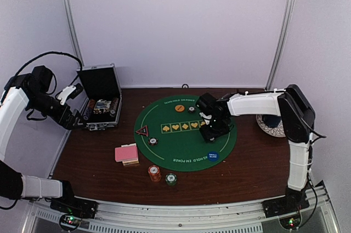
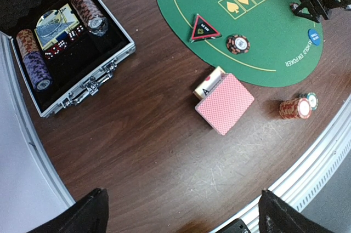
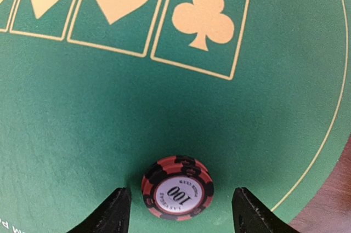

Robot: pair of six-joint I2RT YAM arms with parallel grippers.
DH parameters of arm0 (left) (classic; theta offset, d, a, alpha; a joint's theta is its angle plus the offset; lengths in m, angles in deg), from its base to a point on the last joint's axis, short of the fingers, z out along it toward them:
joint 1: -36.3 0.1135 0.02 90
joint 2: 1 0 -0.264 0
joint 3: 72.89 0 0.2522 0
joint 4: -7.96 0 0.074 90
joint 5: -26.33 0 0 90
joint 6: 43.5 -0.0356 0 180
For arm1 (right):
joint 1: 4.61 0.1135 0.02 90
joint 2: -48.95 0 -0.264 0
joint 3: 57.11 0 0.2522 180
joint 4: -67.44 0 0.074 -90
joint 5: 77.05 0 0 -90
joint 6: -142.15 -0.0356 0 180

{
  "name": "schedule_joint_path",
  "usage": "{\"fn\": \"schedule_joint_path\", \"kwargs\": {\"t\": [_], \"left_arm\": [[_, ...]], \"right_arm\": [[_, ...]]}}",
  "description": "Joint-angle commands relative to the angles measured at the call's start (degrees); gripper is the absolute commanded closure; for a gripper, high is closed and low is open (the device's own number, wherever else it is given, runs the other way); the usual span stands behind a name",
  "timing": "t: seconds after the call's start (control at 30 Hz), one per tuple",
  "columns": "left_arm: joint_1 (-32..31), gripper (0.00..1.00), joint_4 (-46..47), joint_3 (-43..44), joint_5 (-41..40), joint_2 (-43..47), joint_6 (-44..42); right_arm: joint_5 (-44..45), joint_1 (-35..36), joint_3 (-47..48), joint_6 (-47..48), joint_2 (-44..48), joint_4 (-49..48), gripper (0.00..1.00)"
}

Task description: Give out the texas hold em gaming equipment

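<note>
my right gripper (image 3: 180, 214) hangs with fingers wide. the red-black 100 chip (image 3: 178, 187) lies flat on the green mat (image 3: 82, 107) between them, lower centre of the frame, just under the club box (image 3: 203, 22). my left gripper (image 2: 184, 214), also wide, is well apart.

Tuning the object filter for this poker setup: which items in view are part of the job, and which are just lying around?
Job: pink-backed cards; red triangle; 100 chip; chip beside the triangle; orange chip stack; green chip stack; orange disc; blue disc; black case.
Lying about: patterned plate.
</note>
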Motion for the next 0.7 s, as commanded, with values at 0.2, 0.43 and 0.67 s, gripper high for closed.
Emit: {"fn": "schedule_joint_path", "kwargs": {"t": [0.2,0.43,0.67], "left_arm": [[0.3,0.02,-0.7,0.6,0.6,0.6,-1.2],[0.3,0.02,-0.7,0.3,0.9,0.8,-1.3],[0.3,0.02,-0.7,0.3,1.0,1.1,-1.6]], "right_arm": [[1.9,12.5,9.1,3.1,9.8,7.0,0.27],[-2.0,24.6,17.5,4.2,5.3,9.1,0.2],[-7.5,29.0,24.2,6.9,-1.5,10.2,0.16]]}}
